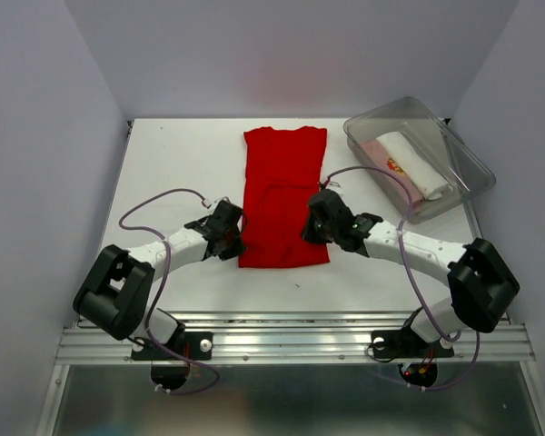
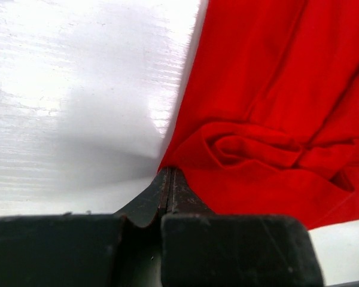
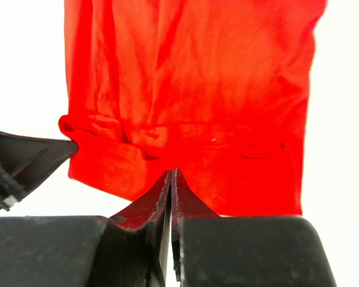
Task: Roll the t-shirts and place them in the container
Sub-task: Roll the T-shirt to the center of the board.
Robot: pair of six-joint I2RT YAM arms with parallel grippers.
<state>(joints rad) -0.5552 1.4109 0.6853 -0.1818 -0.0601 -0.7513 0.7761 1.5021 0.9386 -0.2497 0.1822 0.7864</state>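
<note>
Rolling looks barely begun: plain bright red cloth t-shirt (image 3: 185,78) lies flat on the white table (image 2: 78,89), stretching away ahead of both sets of jaws, bunched into a low lumpy fold just beyond the tips. Left gripper (image 2: 169,179) is closed tight, tips right at the shirt's left edge; can't tell if any cloth is pinched. Right gripper (image 3: 171,179) is closed to a hairline slit, tips over the hem strip, apparently holding nothing. Risk: w/ one end caught & the other loose, the fold prob skews or unfurls.
</note>
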